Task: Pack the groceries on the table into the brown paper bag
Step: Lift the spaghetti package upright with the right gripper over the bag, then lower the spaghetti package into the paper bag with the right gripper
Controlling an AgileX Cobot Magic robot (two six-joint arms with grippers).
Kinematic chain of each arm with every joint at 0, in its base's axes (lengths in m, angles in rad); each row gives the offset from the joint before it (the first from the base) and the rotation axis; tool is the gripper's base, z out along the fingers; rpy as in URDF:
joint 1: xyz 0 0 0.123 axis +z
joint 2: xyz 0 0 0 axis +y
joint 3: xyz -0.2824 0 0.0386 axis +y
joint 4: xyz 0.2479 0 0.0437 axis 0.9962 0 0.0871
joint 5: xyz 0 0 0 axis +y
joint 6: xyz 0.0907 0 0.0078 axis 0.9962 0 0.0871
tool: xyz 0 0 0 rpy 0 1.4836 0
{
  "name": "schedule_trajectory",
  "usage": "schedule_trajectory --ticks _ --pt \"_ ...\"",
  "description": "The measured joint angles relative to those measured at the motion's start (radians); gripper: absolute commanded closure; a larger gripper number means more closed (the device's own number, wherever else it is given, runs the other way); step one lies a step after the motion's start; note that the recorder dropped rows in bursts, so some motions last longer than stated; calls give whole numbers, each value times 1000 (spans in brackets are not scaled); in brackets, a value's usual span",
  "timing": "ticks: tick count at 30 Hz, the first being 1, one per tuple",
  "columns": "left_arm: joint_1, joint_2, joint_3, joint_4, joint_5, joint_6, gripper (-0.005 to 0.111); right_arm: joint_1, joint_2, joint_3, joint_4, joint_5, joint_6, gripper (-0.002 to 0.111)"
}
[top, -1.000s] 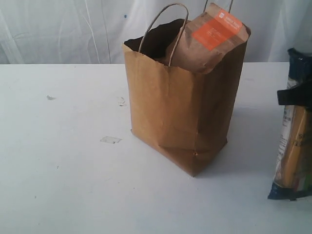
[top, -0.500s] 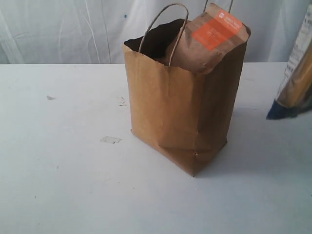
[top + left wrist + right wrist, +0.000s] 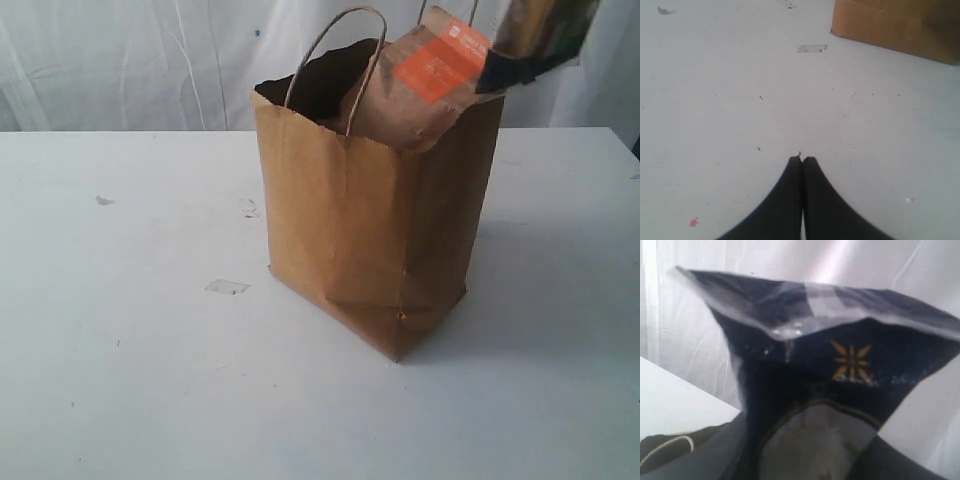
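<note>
We find the scuffed white table (image 3: pixel 120 350) bearing the creased kraft bag (image 3: pixel 350 230) upright toward its far edge. The glossy packet (image 3: pixel 535 35) slants over the bag's mouth, dark end down, pinched by the right gripper (image 3: pixel 812 460). The left gripper (image 3: pixel 802 160) is pressed together.

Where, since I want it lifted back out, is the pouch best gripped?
Pinch the pouch by its upper end from above: only that end sticks out of the bag, leaning right. Keep left of the packet hanging beside it.
</note>
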Motion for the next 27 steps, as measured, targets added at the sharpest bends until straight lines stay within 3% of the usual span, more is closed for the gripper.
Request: schedule_trajectory --ticks 14,22,27 --pt "0 0 0 0 0 0 107 153 202 -101 4 -3 -17 108" --pt "0 0 0 0 0 0 107 163 254 -88 6 19 -8 108" --pt "0 0 0 0 0 0 107 163 266 -86 3 12 109 108"
